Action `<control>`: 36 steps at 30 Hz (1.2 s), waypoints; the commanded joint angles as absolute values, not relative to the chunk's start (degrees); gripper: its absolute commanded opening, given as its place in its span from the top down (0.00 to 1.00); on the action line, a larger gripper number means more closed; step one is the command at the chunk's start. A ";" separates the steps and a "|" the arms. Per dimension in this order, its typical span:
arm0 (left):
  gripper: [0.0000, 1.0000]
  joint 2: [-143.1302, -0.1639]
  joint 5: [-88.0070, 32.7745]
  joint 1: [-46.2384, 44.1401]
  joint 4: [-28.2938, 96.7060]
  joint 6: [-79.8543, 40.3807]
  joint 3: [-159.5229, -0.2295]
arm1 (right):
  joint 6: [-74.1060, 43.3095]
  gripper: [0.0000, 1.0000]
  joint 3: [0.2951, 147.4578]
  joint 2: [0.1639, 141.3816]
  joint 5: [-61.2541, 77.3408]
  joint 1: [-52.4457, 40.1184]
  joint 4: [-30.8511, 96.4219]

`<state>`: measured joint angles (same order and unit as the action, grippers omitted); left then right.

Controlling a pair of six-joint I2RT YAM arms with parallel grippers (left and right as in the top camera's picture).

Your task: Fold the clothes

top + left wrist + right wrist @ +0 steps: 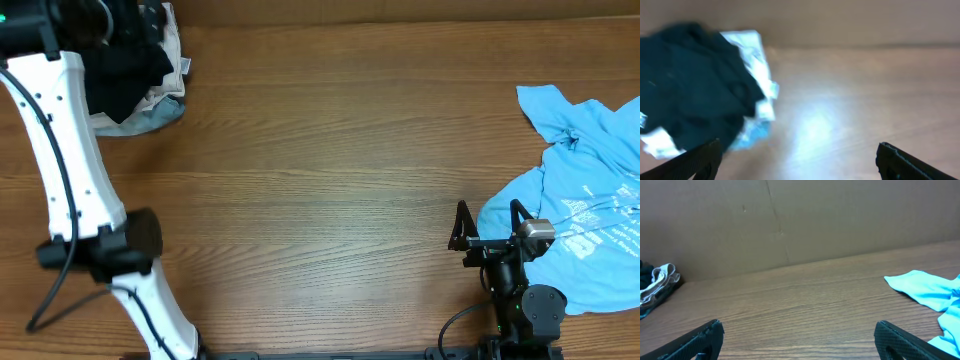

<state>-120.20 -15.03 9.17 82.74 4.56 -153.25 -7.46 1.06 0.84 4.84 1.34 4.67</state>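
**Overhead view.** My right claw [489,224] sits in the lower right of the frame, jaws spread wide and holding nothing. It is just beside the left edge of the light blue shirt [590,195], which lies crumpled at the right edge of the worktop [320,170]. My left arm [70,160] runs from the lower left up to the upper left corner. There the black shirt [125,70] lies heaped on pale cloth [168,98].

**Left wrist view.** The picture is blurred. My left claw [797,152] is spread wide and empty. The black shirt fills the left of the frame, with pale cloth showing along its right edge.

**Right wrist view.** The right claw's fingers stand far apart at the bottom corners. The light blue shirt lies at the right edge, and the heap lies at the far left against the cardboard wall [840,220].
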 commanded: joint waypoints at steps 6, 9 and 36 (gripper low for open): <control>0.00 -94.02 -15.94 -1.74 82.43 3.90 -117.95 | -7.31 0.00 0.47 0.16 4.10 0.91 4.40; 0.00 -86.21 -15.90 -1.08 77.32 4.67 -101.93 | -7.31 0.00 0.47 0.16 4.10 0.91 4.40; 0.00 -8.54 -10.52 3.05 7.38 4.25 -7.01 | -7.31 0.00 0.47 0.16 4.10 0.91 4.40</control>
